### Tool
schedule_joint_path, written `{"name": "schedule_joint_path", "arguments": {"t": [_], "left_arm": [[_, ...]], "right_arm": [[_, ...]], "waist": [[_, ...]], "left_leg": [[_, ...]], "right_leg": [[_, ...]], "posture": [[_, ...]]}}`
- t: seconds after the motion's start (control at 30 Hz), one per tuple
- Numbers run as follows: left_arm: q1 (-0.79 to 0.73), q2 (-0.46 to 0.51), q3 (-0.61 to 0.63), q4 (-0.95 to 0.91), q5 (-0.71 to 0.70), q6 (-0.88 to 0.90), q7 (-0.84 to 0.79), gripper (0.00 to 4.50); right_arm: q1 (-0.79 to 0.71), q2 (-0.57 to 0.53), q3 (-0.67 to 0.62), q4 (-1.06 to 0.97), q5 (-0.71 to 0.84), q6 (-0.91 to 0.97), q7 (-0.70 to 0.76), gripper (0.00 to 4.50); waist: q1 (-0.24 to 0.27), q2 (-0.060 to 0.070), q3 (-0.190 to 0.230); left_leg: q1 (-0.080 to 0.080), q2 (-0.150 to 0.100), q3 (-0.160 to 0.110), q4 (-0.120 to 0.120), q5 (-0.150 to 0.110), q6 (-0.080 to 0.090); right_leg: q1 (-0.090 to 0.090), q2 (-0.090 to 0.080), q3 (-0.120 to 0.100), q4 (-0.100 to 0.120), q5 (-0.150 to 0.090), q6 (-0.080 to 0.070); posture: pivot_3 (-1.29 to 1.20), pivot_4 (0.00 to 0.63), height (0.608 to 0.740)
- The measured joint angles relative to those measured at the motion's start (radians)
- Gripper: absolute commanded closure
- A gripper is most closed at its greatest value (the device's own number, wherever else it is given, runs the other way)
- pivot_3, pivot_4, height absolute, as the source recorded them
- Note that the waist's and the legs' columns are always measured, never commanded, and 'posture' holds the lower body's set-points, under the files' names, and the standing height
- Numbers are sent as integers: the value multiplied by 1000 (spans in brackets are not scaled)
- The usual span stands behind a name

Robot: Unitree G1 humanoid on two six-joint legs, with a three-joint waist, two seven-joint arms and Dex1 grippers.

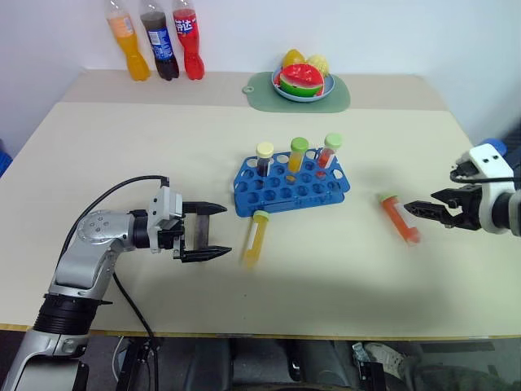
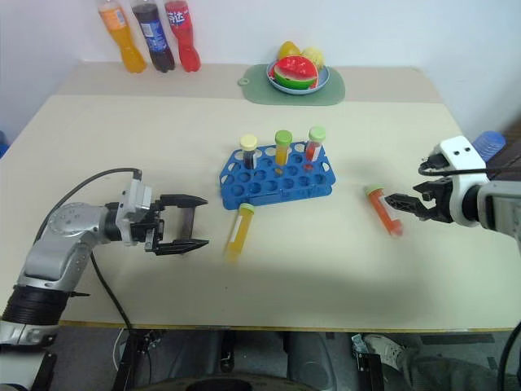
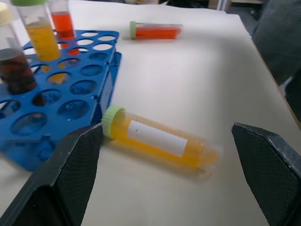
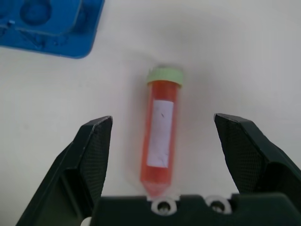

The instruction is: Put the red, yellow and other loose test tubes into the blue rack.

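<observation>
The blue rack stands mid-table with three capped tubes upright in its back row. A loose yellow tube with a green cap lies flat just in front of the rack. My left gripper is open and level, its fingers pointing at that tube from a short way to its left, not touching it. A loose red tube with a green cap lies to the right of the rack. My right gripper hovers open just right of it; in the right wrist view the red tube lies between the spread fingers.
Three soda bottles stand at the table's back left. A plate of fruit sits on a green mat at the back centre. My left arm reaches in across the table's front edge, my right arm from the right.
</observation>
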Motion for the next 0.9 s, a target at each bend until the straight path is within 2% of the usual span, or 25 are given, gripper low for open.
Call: {"name": "schedule_joint_path", "arguments": {"t": [0.27,0.5,0.63,0.73,0.87,0.9], "left_arm": [[47,6,2,-71,-2,13,14,28],[112,29,19,-145,-11,49,47,28],[134,39,34,-175,-23,66,62,28],[151,48,40,-195,-26,72,70,0],[159,51,40,-207,-27,85,80,0],[159,52,40,-207,-27,86,81,0]], "right_arm": [[-292,37,275,289,-79,63,136,674],[-382,133,426,504,-190,5,218,674],[-430,170,460,604,-257,-58,255,674],[-450,186,481,655,-307,-106,285,1552],[-451,194,501,679,-380,-171,321,3556],[-450,196,503,679,-388,-179,330,3744]], "waist": [[-15,0,0],[-13,1,0],[-12,1,1],[-12,1,0],[-13,1,0],[-13,1,-1]], "left_leg": [[-9,0,1,1,0,0],[-11,0,1,2,0,0],[-12,0,1,2,0,0],[-12,0,1,2,0,0],[-11,0,1,2,0,0],[-11,0,1,2,0,0]], "right_leg": [[-10,0,1,2,2,3],[-12,1,1,2,2,4],[-12,1,0,2,2,4],[-12,1,0,2,2,4],[-12,2,0,3,2,4],[-12,2,0,3,2,4]], "posture": [[0,150,740],[0,150,740],[0,150,740],[0,150,740],[0,150,740],[0,150,740]]}}
